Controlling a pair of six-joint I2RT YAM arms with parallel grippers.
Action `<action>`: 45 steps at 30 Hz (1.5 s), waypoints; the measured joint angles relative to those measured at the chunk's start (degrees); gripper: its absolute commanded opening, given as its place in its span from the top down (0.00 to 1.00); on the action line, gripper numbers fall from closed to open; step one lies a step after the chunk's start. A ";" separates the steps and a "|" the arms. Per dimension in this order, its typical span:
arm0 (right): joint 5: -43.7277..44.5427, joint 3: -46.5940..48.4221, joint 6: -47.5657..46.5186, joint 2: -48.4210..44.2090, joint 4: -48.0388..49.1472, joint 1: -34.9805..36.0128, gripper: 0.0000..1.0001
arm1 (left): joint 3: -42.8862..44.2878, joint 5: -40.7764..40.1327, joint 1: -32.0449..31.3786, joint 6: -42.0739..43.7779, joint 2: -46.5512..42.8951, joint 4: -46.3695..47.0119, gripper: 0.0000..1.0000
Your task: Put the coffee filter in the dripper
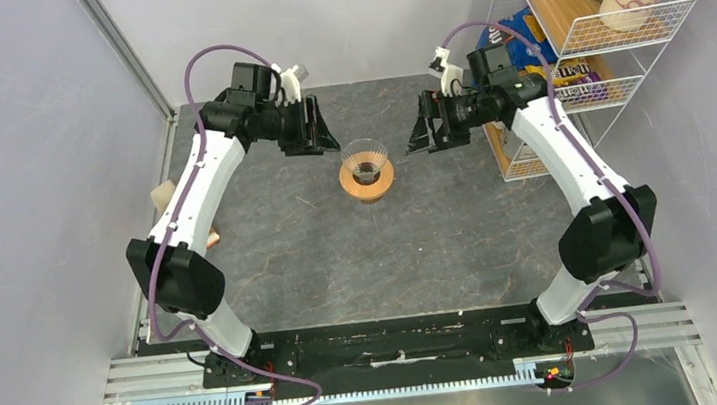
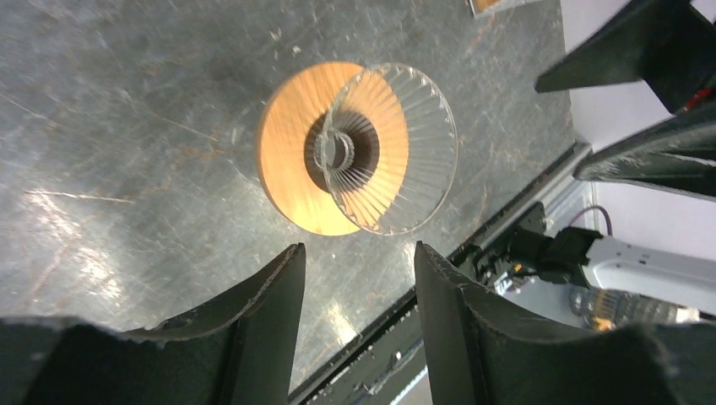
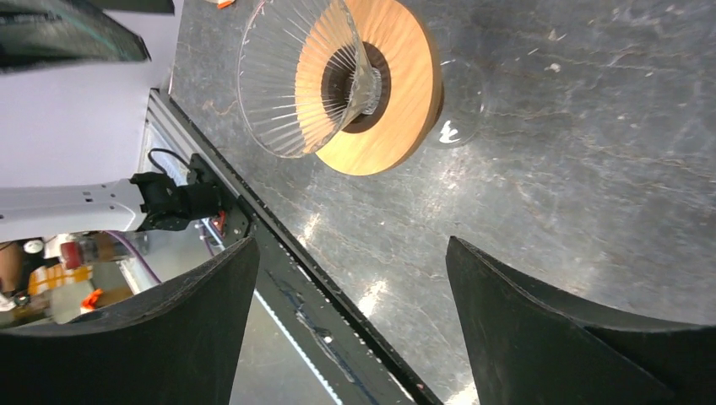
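The dripper, a clear ribbed glass cone on a round wooden collar, stands at the table's far middle with nothing in it. It also shows in the left wrist view and the right wrist view. My left gripper hovers just left of it, open and empty. My right gripper hovers just right of it, open and empty. A pale tan piece at the table's left edge, mostly hidden behind the left arm, may be the coffee filter; I cannot tell.
A white wire shelf with bottles and snack bags stands at the back right, close behind the right arm. A metal rail runs along the near edge. Grey walls close in the left and back.
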 measured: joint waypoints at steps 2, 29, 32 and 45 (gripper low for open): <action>-0.13 0.02 1.95 1.86 0.85 1.11 0.15 | -1.44 1.44 -0.17 -0.02 0.15 0.02 0.48; -0.72 0.28 13.40 10.84 11.32 5.75 0.42 | -3.67 4.92 -0.35 -0.70 4.72 3.19 0.55; -0.76 0.31 13.62 11.13 11.61 6.38 0.44 | -4.13 4.96 -0.72 -0.85 4.74 3.52 0.55; -0.61 0.39 13.68 11.23 11.61 7.15 0.51 | -4.63 5.01 -1.57 -1.60 5.60 5.20 0.62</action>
